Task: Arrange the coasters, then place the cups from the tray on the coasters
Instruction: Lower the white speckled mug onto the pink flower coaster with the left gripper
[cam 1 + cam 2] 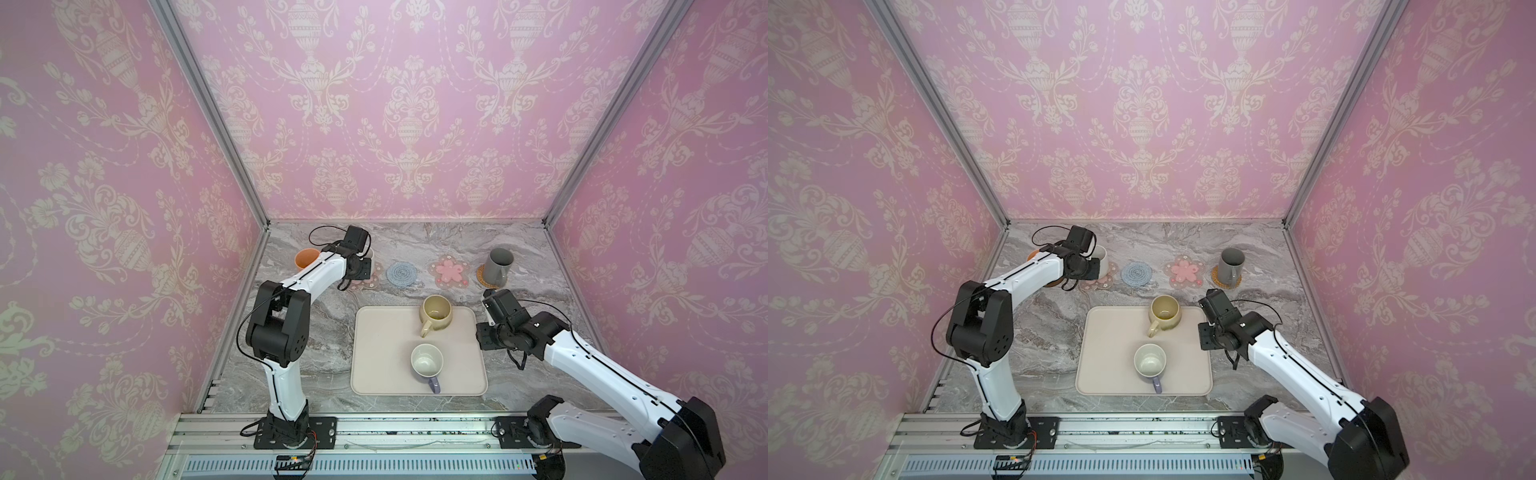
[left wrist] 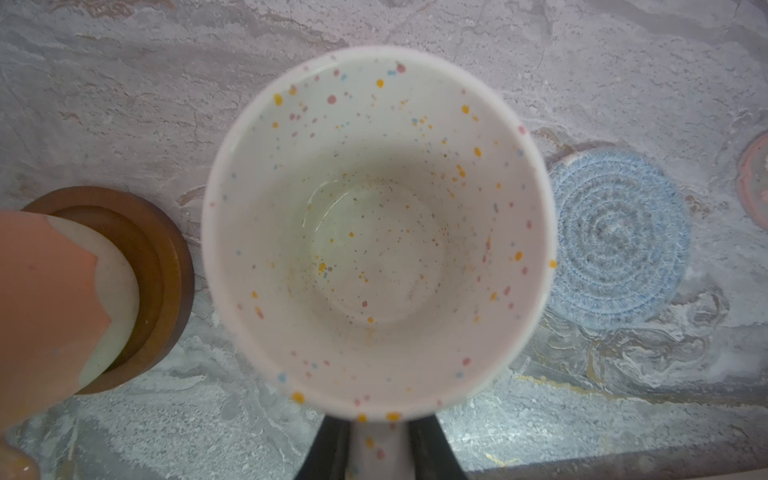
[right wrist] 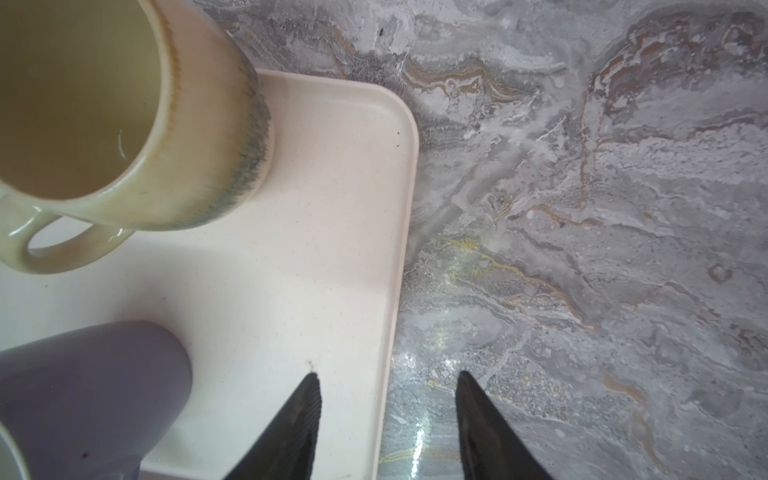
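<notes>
1. Rail (image 1: 374, 432) at the front edge is carrying both arm bases. The right arm's elbow is running off the frame in both top views.
2. Left gripper (image 2: 378, 451) is pinching the handle of the speckled mug (image 2: 374, 232), its jaws nearly closed on it. The fingertips are disappearing under the mug's rim, and the frame edge is cutting off the finger bases.
3. That mug is filling the left wrist view and covering whatever lies below it. In both top views the left wrist is hiding most of it. It is sitting over the left flower coaster (image 1: 1100, 283); whether it is resting there or hanging just above, I cannot tell.
4. Orange mug (image 1: 306, 258) is standing on the brown coaster (image 2: 166, 266); the wrist view is cropping it.
5. Blue coaster (image 1: 404, 273) and right flower coaster (image 1: 449, 270) are lying bare in the back row.
6. Grey mug (image 1: 498, 266) is standing on the rattan coaster (image 1: 484, 279), covering most of it.
7. Tray (image 1: 382, 332) is holding the beige mug (image 1: 435, 311) and lavender mug (image 1: 428, 361), both upright; the right wrist view is cropping both.
8. Right gripper (image 3: 387, 378) is hanging empty, jaws about half apart, one finger over the tray's rim and the other over the table (image 3: 582, 208). In both top views the wrist is hiding its fingers.
</notes>
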